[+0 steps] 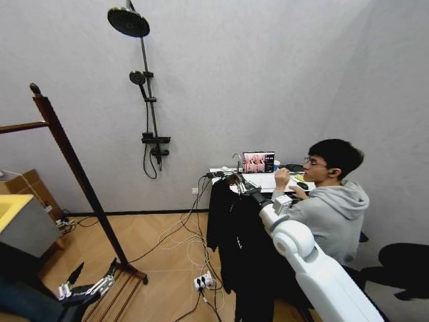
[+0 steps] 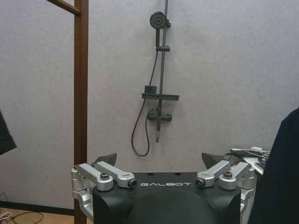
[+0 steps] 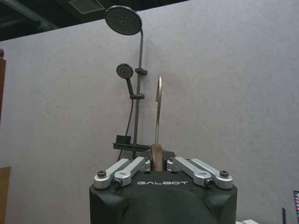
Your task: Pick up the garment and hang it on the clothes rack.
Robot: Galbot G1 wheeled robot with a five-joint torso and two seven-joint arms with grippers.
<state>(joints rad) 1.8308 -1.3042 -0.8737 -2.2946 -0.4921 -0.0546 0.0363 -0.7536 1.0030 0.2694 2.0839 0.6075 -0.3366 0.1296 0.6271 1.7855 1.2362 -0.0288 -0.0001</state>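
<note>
Right gripper clamped on the hanger neck, holding the garment up beside the tabletop, well apart from the clothes rack. Left gripper parked low by the rack base, jaws spread. Garment looks soft, floppy, likely swings; the hanger neck is the sensible hold.

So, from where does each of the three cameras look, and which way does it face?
Head view: from the robot's head, forward and down; shows the clothes rack, the garment held up by the right gripper, the left gripper low by the rack's base.
Left wrist view: from the left wrist, toward the wall; open left gripper, a rack upright.
Right wrist view: from the right wrist, upward along the wall; right gripper shut on the hanger hook.
Shared: the shower fixture.
</note>
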